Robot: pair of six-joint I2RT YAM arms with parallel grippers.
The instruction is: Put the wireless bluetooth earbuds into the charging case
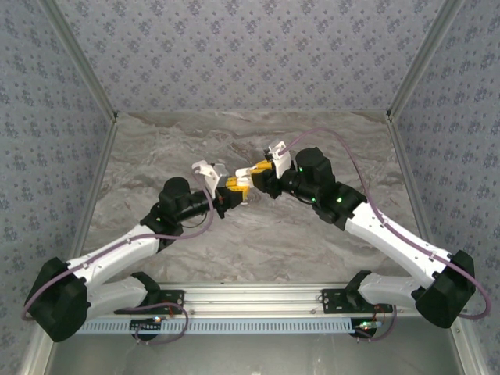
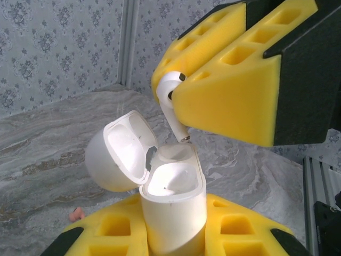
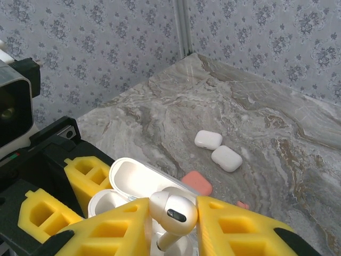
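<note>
I'm holding one white earbud [image 2: 173, 109] just above the charging case [image 2: 173, 208], stem pointing down so it can slide into an open well. It's glossy hard plastic: a rounded head and a thin stem. The right gripper [image 3: 171, 210] is clenching the head between yellow foam pads [image 2: 229, 101], soft enough, I'd judge, to spare the shell. The left gripper [image 2: 173, 237] is clamping the smooth, rounded case upright from below, its hinged lid [image 2: 122, 154] tipping back, clear of the opening. Beyond the case, two closed white cases [image 3: 208, 140] and a pink case [image 3: 197, 183] are lying on the veined marble table [image 3: 266, 122].
</note>
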